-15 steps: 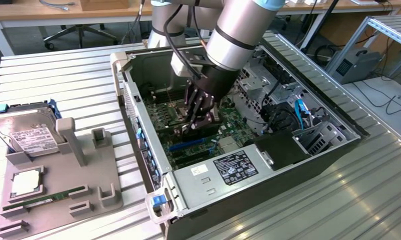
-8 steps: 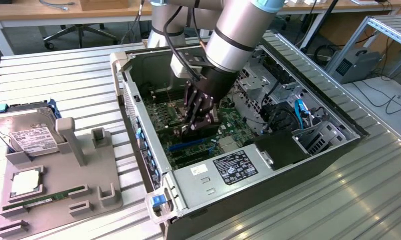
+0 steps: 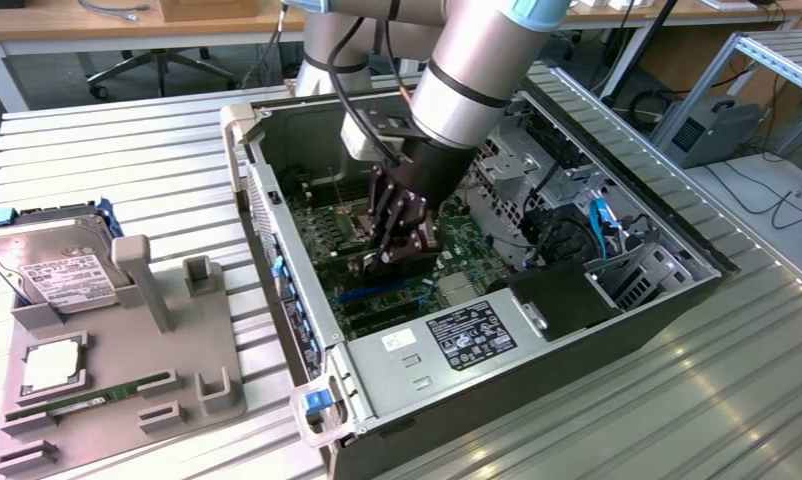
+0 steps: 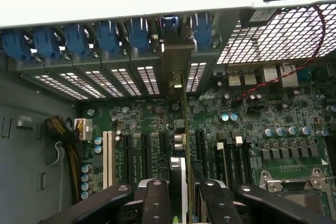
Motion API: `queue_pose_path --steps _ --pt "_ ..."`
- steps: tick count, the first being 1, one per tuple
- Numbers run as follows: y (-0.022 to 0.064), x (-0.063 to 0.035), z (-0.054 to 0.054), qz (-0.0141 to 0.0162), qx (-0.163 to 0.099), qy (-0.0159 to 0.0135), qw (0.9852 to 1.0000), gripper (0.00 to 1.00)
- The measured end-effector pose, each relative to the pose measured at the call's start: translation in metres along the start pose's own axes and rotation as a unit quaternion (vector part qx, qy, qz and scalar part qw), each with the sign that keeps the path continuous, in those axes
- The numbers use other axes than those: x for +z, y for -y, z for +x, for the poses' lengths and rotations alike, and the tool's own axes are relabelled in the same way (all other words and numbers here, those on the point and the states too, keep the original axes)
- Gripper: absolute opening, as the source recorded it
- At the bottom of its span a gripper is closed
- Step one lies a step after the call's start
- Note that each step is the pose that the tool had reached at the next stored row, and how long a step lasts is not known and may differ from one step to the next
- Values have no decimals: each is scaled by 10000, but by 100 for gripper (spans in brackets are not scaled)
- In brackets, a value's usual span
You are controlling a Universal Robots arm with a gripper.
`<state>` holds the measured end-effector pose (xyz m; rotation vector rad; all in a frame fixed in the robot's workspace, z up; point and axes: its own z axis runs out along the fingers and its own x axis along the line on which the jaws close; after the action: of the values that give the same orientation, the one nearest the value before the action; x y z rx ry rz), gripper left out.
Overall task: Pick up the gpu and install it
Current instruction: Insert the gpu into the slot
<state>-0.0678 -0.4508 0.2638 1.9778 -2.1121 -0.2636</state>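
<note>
A robotics lab or electronics workshop: open computer case (image 3: 508, 300) on a slatted metal surface (image 3: 134, 180), grey parts holder (image 3: 121, 370) with a hard drive (image 3: 54, 270), wooden desks (image 3: 54, 20), office chair (image 3: 161, 65), cables (image 3: 761, 190) on the floor.

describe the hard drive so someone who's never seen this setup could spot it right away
Start at the open computer case and look to the exterior view's left, where a grey holder tray lies on the slatted table. The hard drive leans at the tray's far end: a silver box with a white label, far bigger than the narrow green RAM stick nearer the camera.
</note>
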Motion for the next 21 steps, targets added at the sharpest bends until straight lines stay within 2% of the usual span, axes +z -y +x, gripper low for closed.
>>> queue_pose_path --steps 21 --pt "23 52 -18 0 0 0 10000 27"
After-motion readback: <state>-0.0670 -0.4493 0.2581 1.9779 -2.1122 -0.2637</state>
